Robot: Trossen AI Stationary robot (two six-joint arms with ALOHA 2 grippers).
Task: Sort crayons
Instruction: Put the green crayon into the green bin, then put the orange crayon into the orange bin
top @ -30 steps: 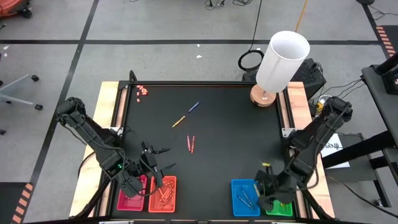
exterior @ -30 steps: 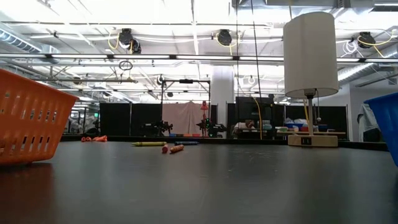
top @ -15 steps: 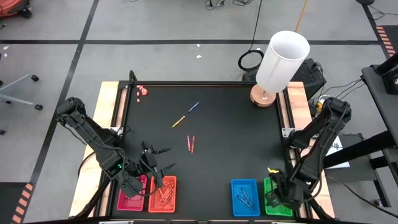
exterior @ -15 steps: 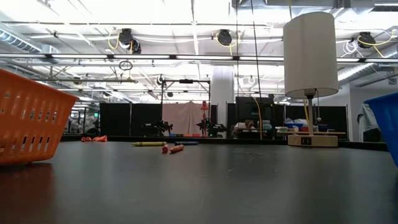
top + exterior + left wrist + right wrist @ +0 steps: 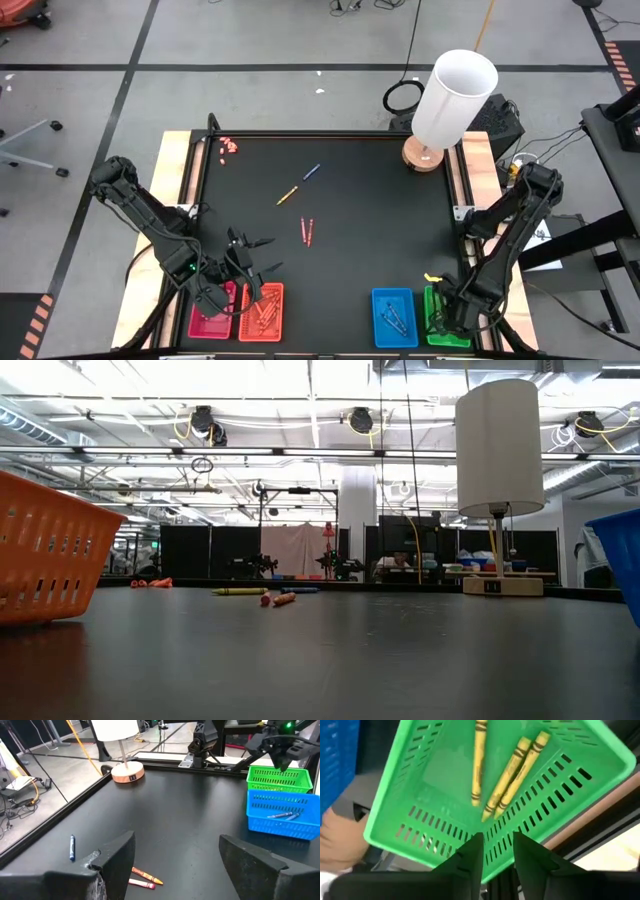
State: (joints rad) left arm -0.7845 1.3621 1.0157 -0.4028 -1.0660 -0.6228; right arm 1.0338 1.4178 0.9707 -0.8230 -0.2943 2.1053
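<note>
Right gripper (image 5: 492, 851) fingers parting over green tray (image 5: 420, 835), having moved there from the blue one; yellow crayons (image 5: 505, 770) inside, drop looks done.

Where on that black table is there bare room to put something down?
The table is bare between the red crayons and the lamp, and between the orange tray and blue tray. Both near corners are crowded.

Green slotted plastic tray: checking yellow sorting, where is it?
In the high view, the green slotted plastic tray sits at the table's near right corner, beside the blue tray, under the right gripper.
</note>
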